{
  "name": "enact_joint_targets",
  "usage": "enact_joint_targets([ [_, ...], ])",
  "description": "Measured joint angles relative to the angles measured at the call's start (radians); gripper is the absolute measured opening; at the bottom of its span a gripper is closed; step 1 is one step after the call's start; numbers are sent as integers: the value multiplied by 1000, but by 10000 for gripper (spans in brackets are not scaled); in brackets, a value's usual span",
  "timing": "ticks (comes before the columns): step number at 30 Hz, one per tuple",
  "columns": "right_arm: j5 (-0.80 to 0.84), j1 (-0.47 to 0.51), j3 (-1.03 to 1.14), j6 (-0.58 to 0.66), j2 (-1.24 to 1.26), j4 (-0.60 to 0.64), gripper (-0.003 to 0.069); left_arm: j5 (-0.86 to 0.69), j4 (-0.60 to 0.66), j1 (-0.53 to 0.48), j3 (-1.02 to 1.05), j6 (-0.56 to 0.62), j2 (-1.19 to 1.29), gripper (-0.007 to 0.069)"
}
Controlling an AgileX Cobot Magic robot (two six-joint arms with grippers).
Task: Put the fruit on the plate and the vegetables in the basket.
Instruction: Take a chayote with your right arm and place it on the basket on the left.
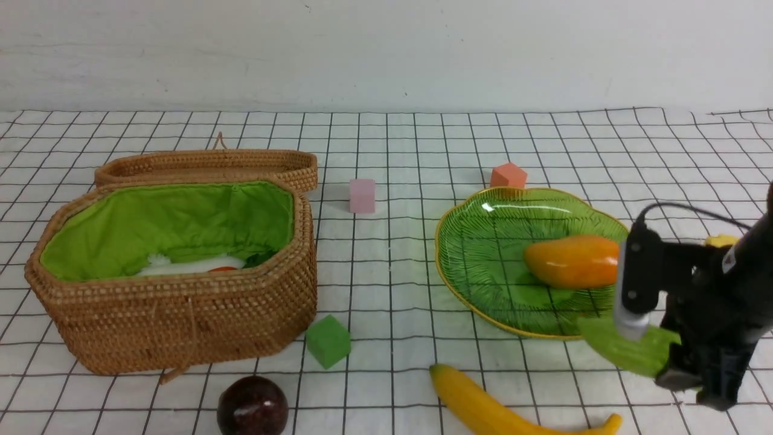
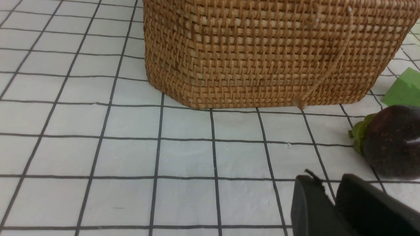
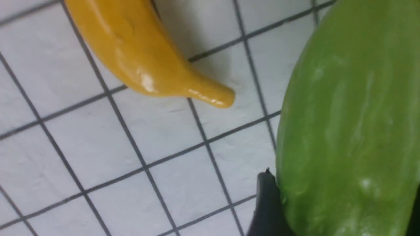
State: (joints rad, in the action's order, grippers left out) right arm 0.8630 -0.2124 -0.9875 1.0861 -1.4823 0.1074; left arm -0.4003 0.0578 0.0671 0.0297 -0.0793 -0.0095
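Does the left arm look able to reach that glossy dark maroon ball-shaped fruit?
Probably yes. The left gripper sits close beside the glossy dark maroon ball-shaped fruit, with only checked cloth between them; its nearly shut jaws would need opening first.

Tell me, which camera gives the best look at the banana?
The front view. It shows nearly the whole banana, curve and both ends, with only its lower edge cut off by the picture. The right wrist view shows just one tapered end, very close up. The left wrist view does not show it at all.
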Motion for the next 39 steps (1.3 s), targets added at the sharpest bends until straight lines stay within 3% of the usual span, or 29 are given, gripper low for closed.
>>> enact_joint_targets([
  [5,79,-124,-209,-18,96,262,445,0,0,0,0,0,0,126],
  [8,70,-230,-366,-25,56,472,445,0,0,0,0,0,0,130],
  [9,71,-238,-378,-26,56,472,445,0,0,0,0,0,0,131],
  [11,54,-343,-542,-38,-50,625,445,0,0,0,0,0,0,132],
  [16,-43,-480,-842,-48,-331,730,445,0,0,0,0,0,0,137],
  [22,-174,-530,-1092,-126,-640,707,445,1,0,0,0,0,0,145],
  [26,-168,-532,-1212,-258,-762,557,447,1,0,0,0,0,0,147],
  [32,-120,-532,-1234,-490,-767,315,652,1,0,0,0,0,0,148],
  [35,-39,-532,-1234,-543,-733,225,675,1,0,0,0,0,0,150],
  [39,89,-530,-1171,-560,-587,251,668,1,0,0,0,0,0,153],
])
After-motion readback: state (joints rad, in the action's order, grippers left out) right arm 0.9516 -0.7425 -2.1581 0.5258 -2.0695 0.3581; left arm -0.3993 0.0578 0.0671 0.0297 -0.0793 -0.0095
